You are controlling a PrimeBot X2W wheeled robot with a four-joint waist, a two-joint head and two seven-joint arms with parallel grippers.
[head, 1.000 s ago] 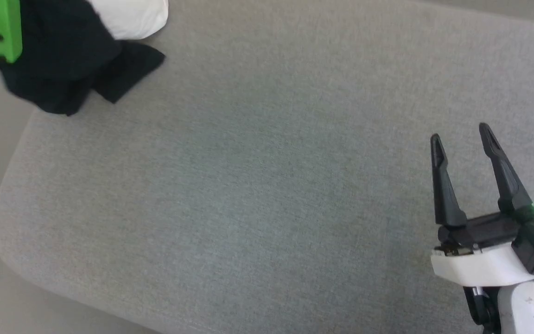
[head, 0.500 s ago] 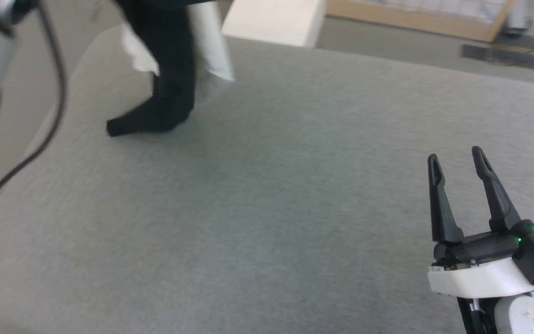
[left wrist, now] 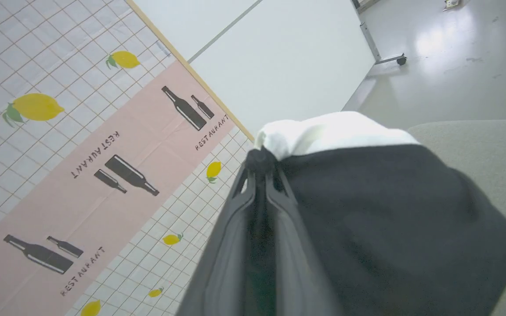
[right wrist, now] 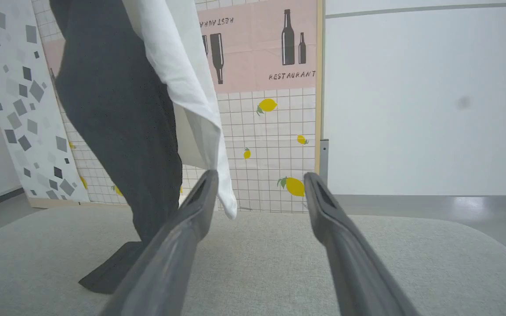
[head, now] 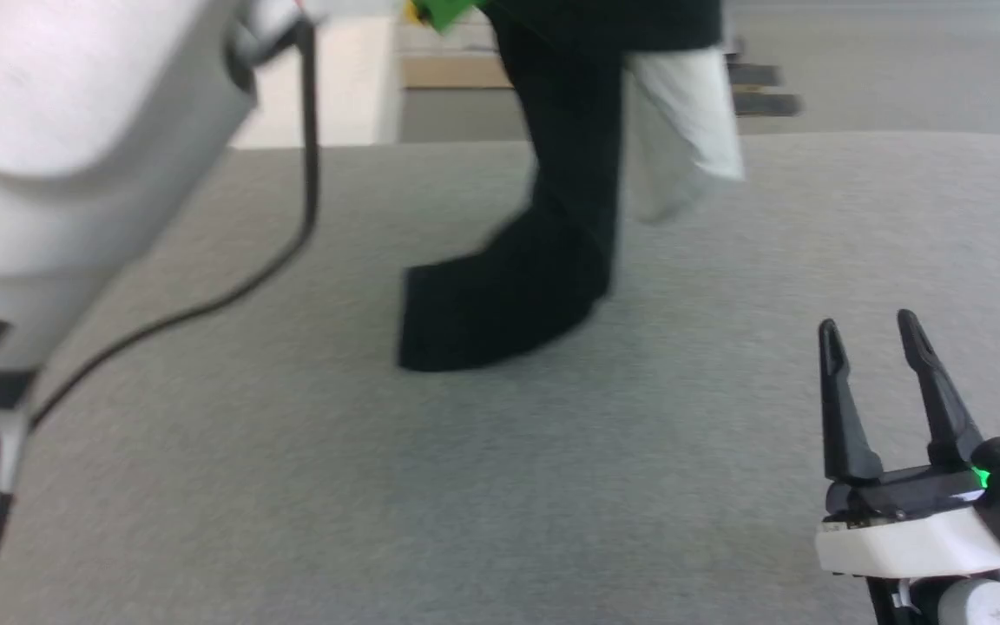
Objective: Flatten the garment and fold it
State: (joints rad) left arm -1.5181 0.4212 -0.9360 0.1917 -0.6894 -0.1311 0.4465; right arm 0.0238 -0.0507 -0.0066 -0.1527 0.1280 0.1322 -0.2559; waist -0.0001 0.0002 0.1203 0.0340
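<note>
**Garment up off the table since a second ago**

Nearest, at the lower right of the head view, my right gripper (head: 867,323) hovers over the grey table (head: 378,486). Its fingers are spread wide with nothing between them. Its wrist view agrees: both fingers stand apart above the grey surface, and the cloth hangs ahead of them.

My pale left forearm (head: 57,130) crosses the left of the head view, and a black cable (head: 309,174) droops from it.

Farther out is the garment (head: 569,156). A second ago it lay crumpled on the table; now it hangs in a long bunch. The head camera has swung as well, so the table's far edge is in sight. Only the end of the black sleeve (head: 483,321) rests on the table. The white body hangs beside the black cloth, clear of the surface.

At the top, my left gripper (left wrist: 260,158) is pinched closed on the garment where white cloth meets black, and the bunch drapes over its fingers.

Beyond stands a wall panel (left wrist: 103,166) printed with lemons, bottles and the word RESTAURANT. A white board and a shiny floor (left wrist: 455,66) are next to it.
</note>
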